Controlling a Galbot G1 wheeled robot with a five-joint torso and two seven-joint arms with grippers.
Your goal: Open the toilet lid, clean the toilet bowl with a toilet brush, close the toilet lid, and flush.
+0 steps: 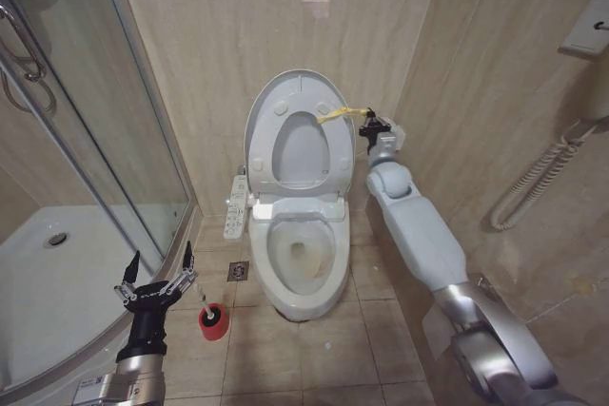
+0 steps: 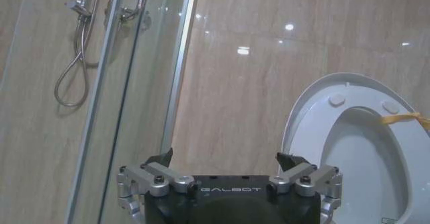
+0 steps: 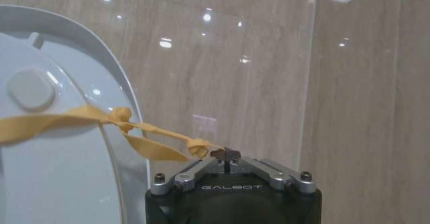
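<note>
The right hand (image 1: 367, 119) is pinched shut on the yellow strap (image 3: 144, 144) tied to the toilet lid (image 1: 300, 130), which stands upright against the back wall, so the pull holds it open over the toilet bowl (image 1: 303, 263). The left hand (image 1: 156, 282), fingers spread and holding nothing, hovers above the floor's left side, just beside the toilet brush (image 1: 211, 319) in its red holder, likely ready to take it.

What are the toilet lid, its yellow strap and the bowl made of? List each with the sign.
Toilet lid: looks like glossy white plastic, thin-edged with moulded round bumpers. Yellow strap: soft fabric or ribbon, knotted and creased, pinched in the right gripper. Toilet bowl: probably glazed ceramic, thick, smooth and white, yellowish inside. The left gripper hangs open near the shower tray.
</note>
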